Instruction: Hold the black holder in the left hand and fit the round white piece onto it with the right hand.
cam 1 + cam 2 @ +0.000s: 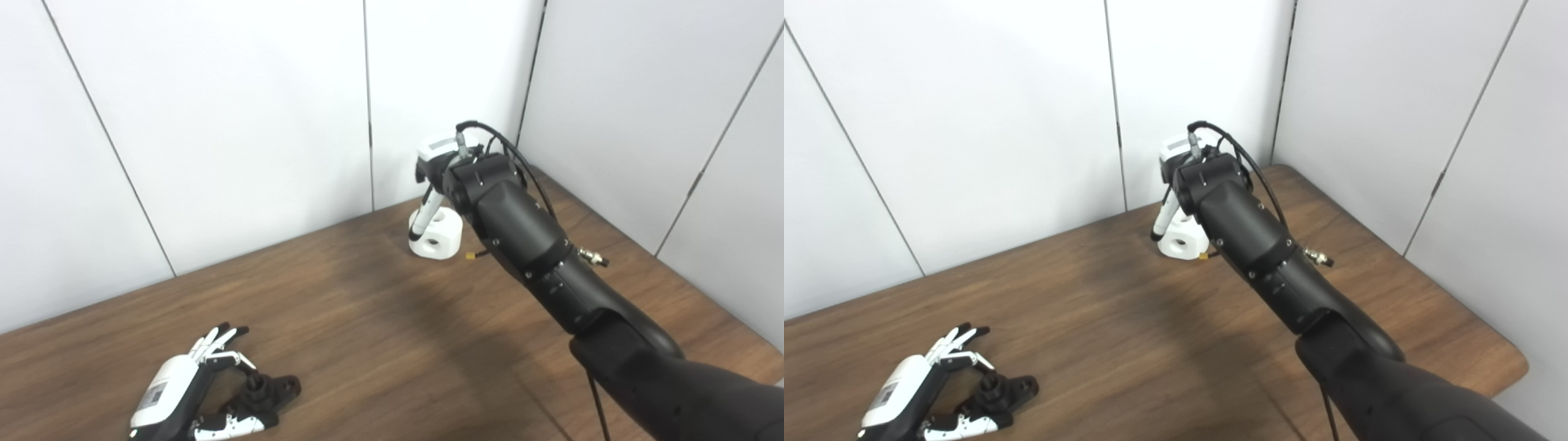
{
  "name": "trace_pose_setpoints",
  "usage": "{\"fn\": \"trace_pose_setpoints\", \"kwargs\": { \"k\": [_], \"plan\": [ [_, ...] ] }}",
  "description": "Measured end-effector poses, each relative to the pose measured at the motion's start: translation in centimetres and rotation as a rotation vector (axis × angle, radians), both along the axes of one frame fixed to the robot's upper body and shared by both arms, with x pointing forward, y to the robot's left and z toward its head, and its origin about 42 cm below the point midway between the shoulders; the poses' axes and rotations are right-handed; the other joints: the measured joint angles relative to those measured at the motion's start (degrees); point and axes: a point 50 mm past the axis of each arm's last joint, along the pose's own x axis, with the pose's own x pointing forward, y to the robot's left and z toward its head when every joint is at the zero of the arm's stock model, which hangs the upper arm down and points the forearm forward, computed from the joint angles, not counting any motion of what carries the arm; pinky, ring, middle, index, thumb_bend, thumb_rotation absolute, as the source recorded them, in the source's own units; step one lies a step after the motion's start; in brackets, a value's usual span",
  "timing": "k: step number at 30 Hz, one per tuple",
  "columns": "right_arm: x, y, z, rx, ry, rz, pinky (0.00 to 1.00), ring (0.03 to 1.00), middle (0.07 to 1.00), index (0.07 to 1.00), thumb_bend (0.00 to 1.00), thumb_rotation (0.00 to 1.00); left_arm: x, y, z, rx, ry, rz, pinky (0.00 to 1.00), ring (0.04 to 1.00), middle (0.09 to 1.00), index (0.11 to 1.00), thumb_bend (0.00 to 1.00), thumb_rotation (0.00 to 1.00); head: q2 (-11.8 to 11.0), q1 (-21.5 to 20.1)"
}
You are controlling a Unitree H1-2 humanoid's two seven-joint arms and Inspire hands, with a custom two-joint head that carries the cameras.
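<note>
Resting low at the near-left of the wooden table, the left hand lies w/ fingers spread apart and pointing away from the robot; thumb curls in along the near side. The black holder sits on the tabletop in the gap btwn fingers and thumb, just beside the palm. Its round knob sticks up, a flat lobed base extends to the right. Hand is around it; whether the thumb actually touches the base can't be told from either view.

Far side of the table, near the corner where the white wall panels meet: the round white piece stands on the wood, a chunky block w/ a hole in its front face and another opening on top. The right arm reaches diagonally across from the bottom-right, black forearm covering most of the right hand. One white finger w/ a dark tip angles down in front of the piece's left side, at or against it. Rest of that hand is hidden behind the wrist, so grip state can't be told: no clear sign it's clamped or loose. Black cable loops over the wrist.

Holder and white piece are well apart, at opposite ends of the table.
</note>
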Motion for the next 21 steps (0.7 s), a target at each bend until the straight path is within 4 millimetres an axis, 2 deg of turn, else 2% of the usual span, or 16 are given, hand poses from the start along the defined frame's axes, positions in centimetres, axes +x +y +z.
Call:
{"fn": "trace_pose_setpoints", "kwargs": {
  "k": [8, 12, 19, 21],
  "plan": [
    [0.3, -1.4, 0.0, 0.044, -0.001, -0.049, 1.0, 1.0, 1.0, 0.798, 1.0, 0.45, 0.0, 0.3, 0.0, 0.0, 0.001, 0.004, 1.0, 1.0, 0.926, 0.482, 0.52, 0.05, 0.18, 0.35],
    [0.7, -1.9, -0.7, 0.05, 0.024, -0.068, 1.0, 1.0, 1.0, 0.779, 1.0, 0.42, 0.0, 0.3, 0.0, 0.0, 0.001, 0.004, 1.0, 1.0, 0.924, 0.482, 0.52, 0.05, 0.18, 0.44],
    [1.2, -2.7, -1.6, 0.037, 0.047, -0.092, 1.0, 1.0, 1.0, 0.886, 1.0, 0.43, 0.0, 0.4, 0.0, -0.001, 0.0, 0.003, 1.0, 1.0, 0.924, 0.482, 0.52, 0.05, 0.26, 0.97],
    [1.3, -2.9, -1.8, 0.025, 0.049, -0.096, 1.0, 1.0, 1.0, 0.863, 1.0, 0.43, 0.0, 0.4, 0.0, -0.001, 0.001, 0.004, 1.0, 1.0, 0.926, 0.482, 0.52, 0.05, 0.26, 1.23]
  ]
}}
